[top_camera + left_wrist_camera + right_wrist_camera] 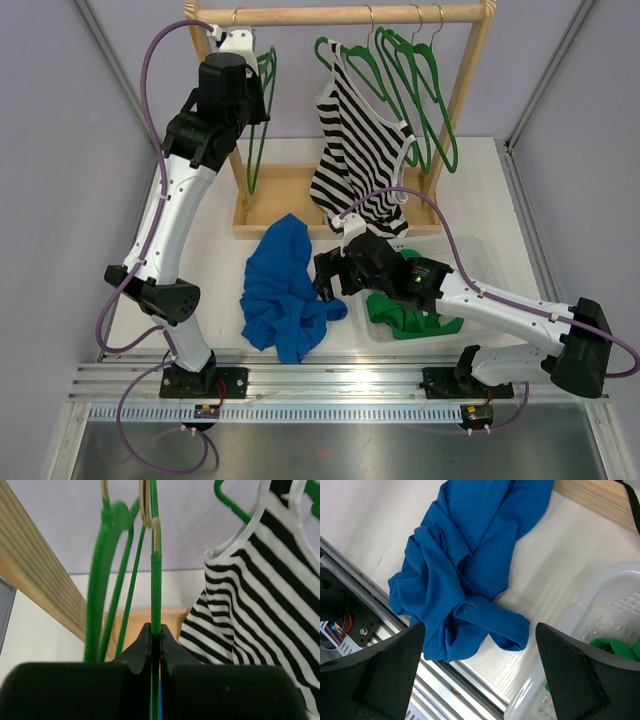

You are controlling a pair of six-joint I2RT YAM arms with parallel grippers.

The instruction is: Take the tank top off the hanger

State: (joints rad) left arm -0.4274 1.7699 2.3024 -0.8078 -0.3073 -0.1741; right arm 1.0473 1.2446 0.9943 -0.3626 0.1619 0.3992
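Your left gripper (pixel 155 630) pinches the thin arm of a bare green hanger (pixel 156 590) at the far-left end of the wooden rack (pixel 340 15), moving it along. The striped tank top (pixel 355 150) hangs mid-rack along the far edge, untouched. Your right gripper (pixel 480 625) hovers with its fingers spread and empty over the blue T-shirt (pixel 285 290) by the near edge.

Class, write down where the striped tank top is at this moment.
In the top external view the striped tank top hangs on a green hanger near the middle of the wooden rail, above and right of the blue shirt.
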